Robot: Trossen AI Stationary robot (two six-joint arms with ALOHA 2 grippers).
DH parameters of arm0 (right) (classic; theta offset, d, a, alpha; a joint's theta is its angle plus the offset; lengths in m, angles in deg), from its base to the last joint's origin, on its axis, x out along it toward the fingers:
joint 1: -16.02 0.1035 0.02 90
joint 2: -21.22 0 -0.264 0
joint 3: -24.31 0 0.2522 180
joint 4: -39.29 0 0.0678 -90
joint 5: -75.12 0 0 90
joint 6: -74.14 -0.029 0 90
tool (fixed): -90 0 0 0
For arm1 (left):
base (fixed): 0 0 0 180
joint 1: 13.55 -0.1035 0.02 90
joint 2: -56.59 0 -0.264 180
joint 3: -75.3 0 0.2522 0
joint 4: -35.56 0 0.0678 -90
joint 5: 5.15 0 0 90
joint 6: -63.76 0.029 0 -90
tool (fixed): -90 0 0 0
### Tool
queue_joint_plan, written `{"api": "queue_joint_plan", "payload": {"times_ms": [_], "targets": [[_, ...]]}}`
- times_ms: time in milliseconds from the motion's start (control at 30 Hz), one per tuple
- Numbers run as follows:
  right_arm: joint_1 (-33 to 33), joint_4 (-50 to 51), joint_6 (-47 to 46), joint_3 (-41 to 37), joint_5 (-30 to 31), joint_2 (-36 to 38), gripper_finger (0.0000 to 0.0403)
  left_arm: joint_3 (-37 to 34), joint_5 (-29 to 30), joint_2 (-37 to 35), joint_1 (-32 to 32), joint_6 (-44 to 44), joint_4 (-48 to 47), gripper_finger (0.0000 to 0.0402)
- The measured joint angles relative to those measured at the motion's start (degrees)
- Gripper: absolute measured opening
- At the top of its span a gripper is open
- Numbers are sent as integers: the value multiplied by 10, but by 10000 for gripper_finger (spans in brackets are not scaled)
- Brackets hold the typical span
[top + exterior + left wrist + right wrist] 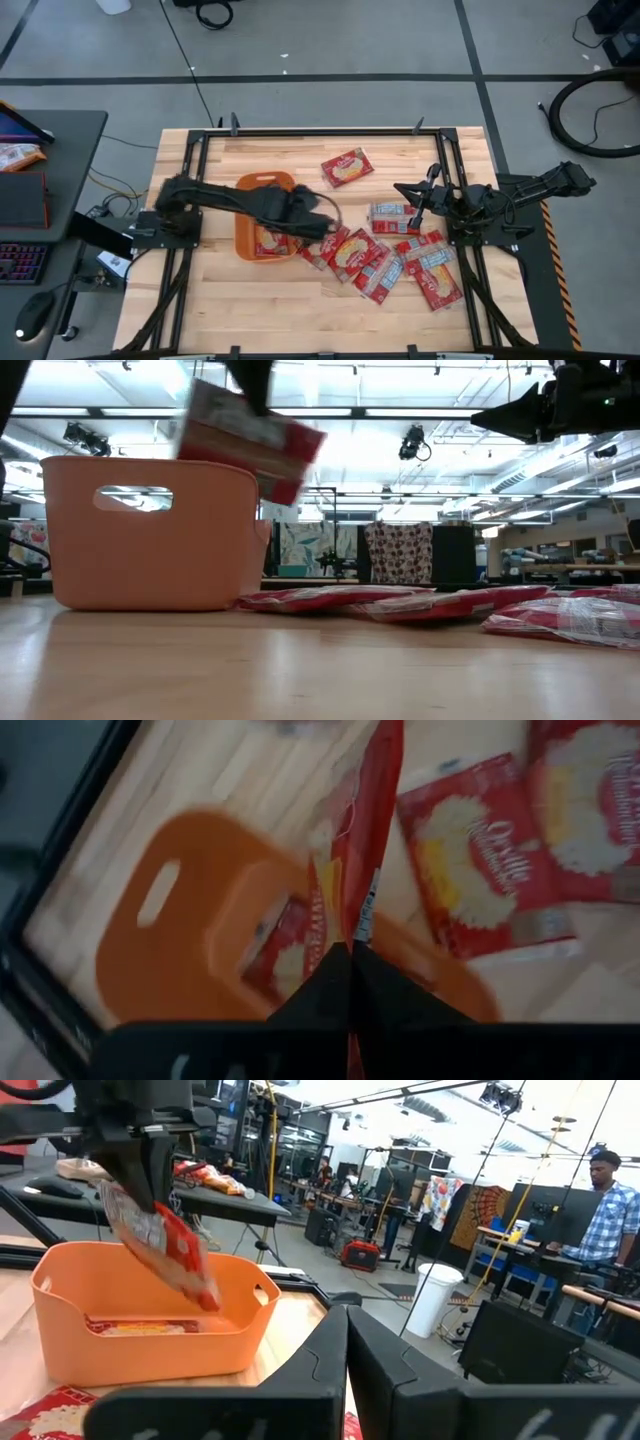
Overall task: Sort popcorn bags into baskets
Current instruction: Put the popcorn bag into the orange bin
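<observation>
While left claw grips it, red bag hangs tilted.

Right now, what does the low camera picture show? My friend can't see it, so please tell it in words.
A red popcorn bag hangs tilted in the air over the rim of an orange basket, pinched from above by the left tool. More popcorn bags lie flat on the wooden table beside the basket.

A robotics lab is showing here. Workbenches, ceiling lights and a person are standing behind the wooden table
</observation>
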Motion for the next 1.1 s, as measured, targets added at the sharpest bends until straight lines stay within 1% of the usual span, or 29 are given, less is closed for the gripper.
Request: {"api": "queue_joint_plan", "payload": {"times_ms": [167,267,367,433,500,633,800,867,967,1100], "targets": [[0,-6,0,0,0,0,16,-143,11,-99,12,-138,7,7],[0,-11,0,0,0,0,16,-215,7,-140,12,-223,17,7],[0,-11,0,0,0,0,16,-266,-17,-159,2,-281,44,7],[0,-13,1,0,0,0,16,-288,-28,-160,-5,-305,59,12],[0,-13,1,0,0,0,16,-300,-28,-160,-12,-324,77,24],[0,-13,2,0,0,0,16,-308,-27,-160,-26,-312,116,60],[0,-12,4,0,0,0,16,-308,-25,-160,-38,-305,139,115],[0,-12,4,0,0,0,16,-308,-25,-160,-42,-282,168,132],[0,-12,4,0,-2,0,16,-308,-28,-160,-44,-191,273,145],[0,-12,4,0,-4,0,16,-306,-29,-149,-41,-34,442,147]]}}
